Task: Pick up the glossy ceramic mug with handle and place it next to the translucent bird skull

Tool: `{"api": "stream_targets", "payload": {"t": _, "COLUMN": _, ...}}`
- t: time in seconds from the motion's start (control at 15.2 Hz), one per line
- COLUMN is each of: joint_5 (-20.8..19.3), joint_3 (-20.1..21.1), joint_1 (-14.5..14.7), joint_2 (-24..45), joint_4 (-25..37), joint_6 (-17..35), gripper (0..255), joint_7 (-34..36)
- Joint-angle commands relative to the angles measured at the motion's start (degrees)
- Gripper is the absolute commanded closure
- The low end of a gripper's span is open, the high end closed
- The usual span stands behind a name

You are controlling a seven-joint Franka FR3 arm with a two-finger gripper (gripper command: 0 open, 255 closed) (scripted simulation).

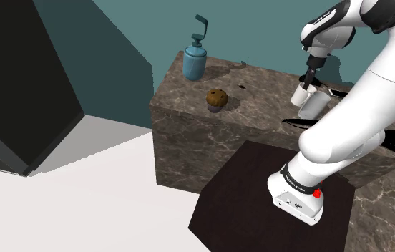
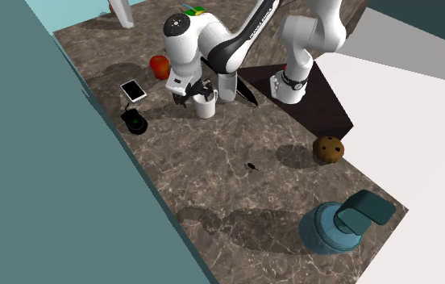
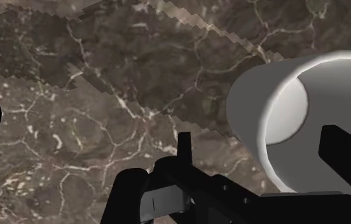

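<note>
Mug [image 3: 257, 121], white, on table [image 3: 104, 95]: jaws spread astride rim, 1 finger [image 3: 343, 156] inside; prob. prep for wall pinch.

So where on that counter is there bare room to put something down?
The wide marble stretch between the mug and the muffin is bare, apart from one tiny dark thing. Around the mug it is crowded: phone, knife.

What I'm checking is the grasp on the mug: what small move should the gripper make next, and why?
Probably close the gripper on the wall of the white mug. In the wrist view it is open and straddles the rim: one finger sits inside, the other outside with bare marble counter between it and the wall, so nothing looks held yet.
</note>
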Motion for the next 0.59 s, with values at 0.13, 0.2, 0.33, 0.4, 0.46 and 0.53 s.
{"api": "stream_targets", "payload": {"t": 0.13, "joint_5": -0.5, "joint_3": 0.0, "joint_1": 0.2, "joint_2": -0.9, "joint_4": 1.1, "joint_6": -1.9, "gripper": 0, "joint_7": 0.4}}
{"api": "stream_targets", "payload": {"t": 0.2, "joint_5": -0.9, "joint_3": 0.1, "joint_1": 0.5, "joint_2": -1.7, "joint_4": 2.4, "joint_6": -3.8, "gripper": 0, "joint_7": 0.7}}
{"api": "stream_targets", "payload": {"t": 0.33, "joint_5": -1.5, "joint_3": 0.3, "joint_1": 0.8, "joint_2": -3.0, "joint_4": 4.7, "joint_6": -7.3, "gripper": 0, "joint_7": 1.2}}
{"api": "stream_targets", "payload": {"t": 0.4, "joint_5": -1.5, "joint_3": 0.3, "joint_1": 0.8, "joint_2": -3.0, "joint_4": 4.7, "joint_6": -7.3, "gripper": 0, "joint_7": 1.2}}
{"api": "stream_targets", "payload": {"t": 0.46, "joint_5": -1.5, "joint_3": 0.3, "joint_1": 0.8, "joint_2": -3.0, "joint_4": 4.7, "joint_6": -7.3, "gripper": 0, "joint_7": 1.2}}
{"api": "stream_targets", "payload": {"t": 0.53, "joint_5": -1.5, "joint_3": 0.3, "joint_1": 0.8, "joint_2": -3.0, "joint_4": 4.7, "joint_6": -7.3, "gripper": 0, "joint_7": 1.2}}
